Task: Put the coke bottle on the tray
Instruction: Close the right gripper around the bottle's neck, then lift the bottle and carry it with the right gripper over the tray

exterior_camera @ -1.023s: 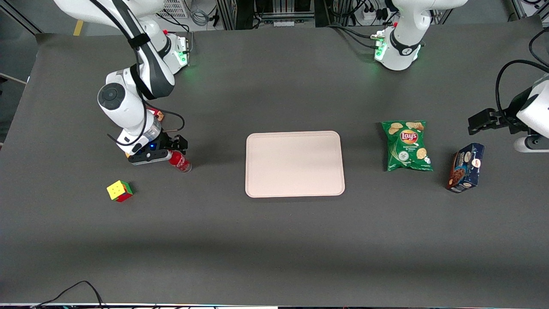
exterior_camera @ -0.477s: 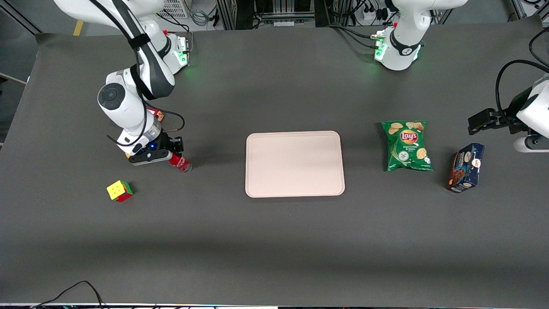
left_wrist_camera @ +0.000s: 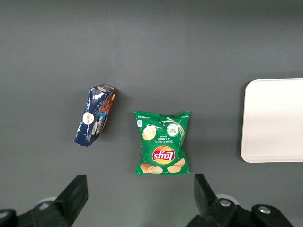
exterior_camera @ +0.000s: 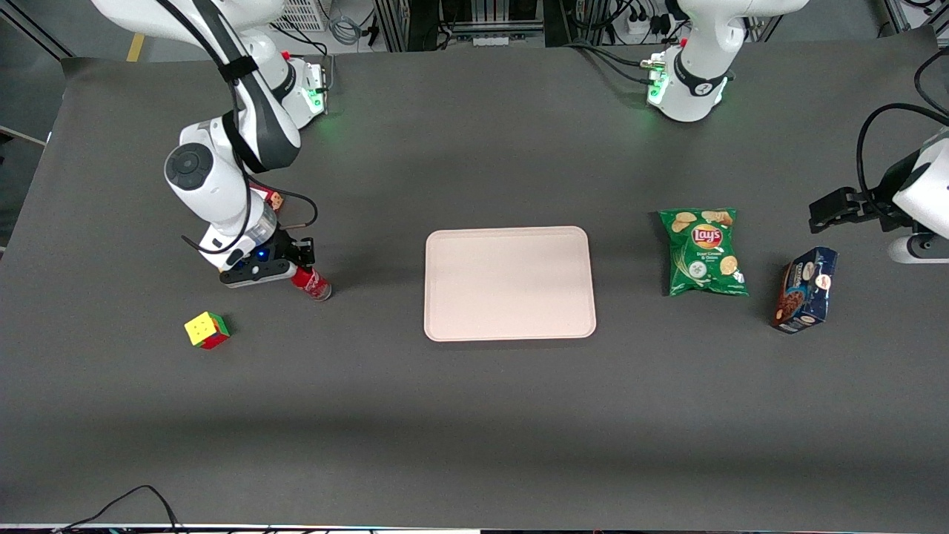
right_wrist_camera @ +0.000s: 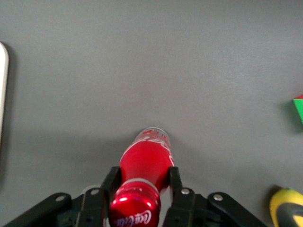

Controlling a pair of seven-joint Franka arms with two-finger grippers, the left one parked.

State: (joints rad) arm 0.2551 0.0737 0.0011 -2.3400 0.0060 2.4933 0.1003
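The coke bottle (exterior_camera: 312, 282) stands on the desk toward the working arm's end, well apart from the tray (exterior_camera: 509, 283) at the desk's middle. The claw (right_wrist_camera: 140, 185) sits around the bottle's neck just under the cap, its fingers (right_wrist_camera: 110, 182) drawn in against the shoulder on both sides, so it appears closed on the bottle, which has not left the surface.

The hold is high and narrow, on a rounded, smooth neck. In my judgement a quick lift or sideways swing could let the bottle pivot or slip, and set down off level on the tray's raised rim it could topple.

Nearer the front camera than the bottle lies a coloured cube (exterior_camera: 207, 330). Toward the parked arm's end lie a green chip bag (exterior_camera: 703, 252) and a dark blue cookie box (exterior_camera: 804, 290). The desk (exterior_camera: 474, 415) is covered in plain dark grey matting; racks and cables stand along its edge farthest from the camera.
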